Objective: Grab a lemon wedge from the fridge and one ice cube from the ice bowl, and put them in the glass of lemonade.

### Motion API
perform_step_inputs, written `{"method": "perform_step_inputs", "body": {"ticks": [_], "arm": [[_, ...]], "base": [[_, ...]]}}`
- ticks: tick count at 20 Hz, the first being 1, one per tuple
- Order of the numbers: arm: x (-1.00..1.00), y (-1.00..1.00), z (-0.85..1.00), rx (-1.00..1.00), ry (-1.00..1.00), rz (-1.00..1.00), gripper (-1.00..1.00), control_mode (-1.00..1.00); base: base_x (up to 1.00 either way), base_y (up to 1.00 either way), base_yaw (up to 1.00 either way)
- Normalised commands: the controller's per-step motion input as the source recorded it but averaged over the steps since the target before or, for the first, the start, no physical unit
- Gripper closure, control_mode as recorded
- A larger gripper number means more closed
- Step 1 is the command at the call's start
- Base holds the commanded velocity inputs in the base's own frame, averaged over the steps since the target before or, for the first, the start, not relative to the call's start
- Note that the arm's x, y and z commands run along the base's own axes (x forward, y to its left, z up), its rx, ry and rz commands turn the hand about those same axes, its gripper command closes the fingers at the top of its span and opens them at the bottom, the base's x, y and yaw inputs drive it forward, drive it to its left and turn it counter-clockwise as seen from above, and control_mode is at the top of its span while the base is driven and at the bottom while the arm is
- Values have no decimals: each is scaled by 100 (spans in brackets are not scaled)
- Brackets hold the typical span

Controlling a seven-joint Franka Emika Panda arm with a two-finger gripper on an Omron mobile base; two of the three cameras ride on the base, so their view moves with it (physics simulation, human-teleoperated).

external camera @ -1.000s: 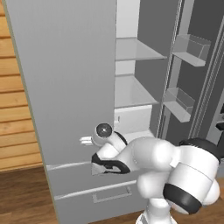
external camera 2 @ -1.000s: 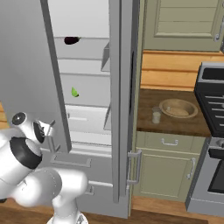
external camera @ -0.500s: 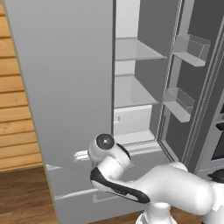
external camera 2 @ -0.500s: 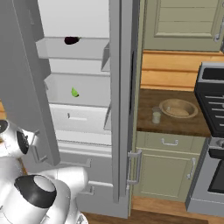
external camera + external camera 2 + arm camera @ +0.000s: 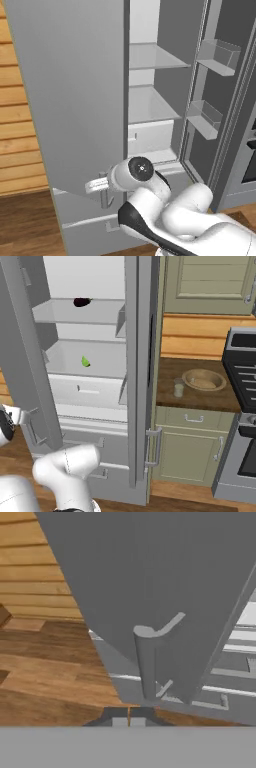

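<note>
The fridge [image 5: 137,356] stands with both doors open. A tiny lime-green lemon wedge [image 5: 85,361] lies on a white shelf inside it. On the dark counter to the right are the glass of lemonade [image 5: 178,388] and the tan ice bowl [image 5: 203,379]. My gripper [image 5: 129,717] is low, at the bottom of the fridge's left door [image 5: 75,90]. Its fingertips are shut together with nothing between them, just short of the door's bar handle [image 5: 145,667]. In the left base view the gripper [image 5: 92,187] sits beside that handle's upper part.
A small dark round item [image 5: 81,302] lies on the upper shelf. The right door's bins [image 5: 210,117] jut into the opening. Two fridge drawers [image 5: 85,443] sit below. A stove [image 5: 242,406] stands right of the counter. Wooden floor [image 5: 45,662] lies to the left.
The left door has swung wider, baring more of the shelves. My arm has dropped lower and back with it. The jaws have gone from part open to shut.
</note>
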Motion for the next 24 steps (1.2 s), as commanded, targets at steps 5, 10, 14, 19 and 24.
{"method": "perform_step_inputs", "body": {"ticks": [5, 10, 14, 19, 24], "arm": [[-48, -17, 98, 2, -19, 0, 100, -100], [-32, -34, 100, 0, -5, 0, 100, -100], [-1, -52, 100, 0, 2, 0, 100, -100], [0, -58, 94, 0, 11, 0, 100, -100], [24, -72, 35, 11, 14, -7, 100, -100]], "base": [[0, 0, 0], [0, 0, 0], [0, 0, 0], [0, 0, 0], [0, 0, 0]]}}
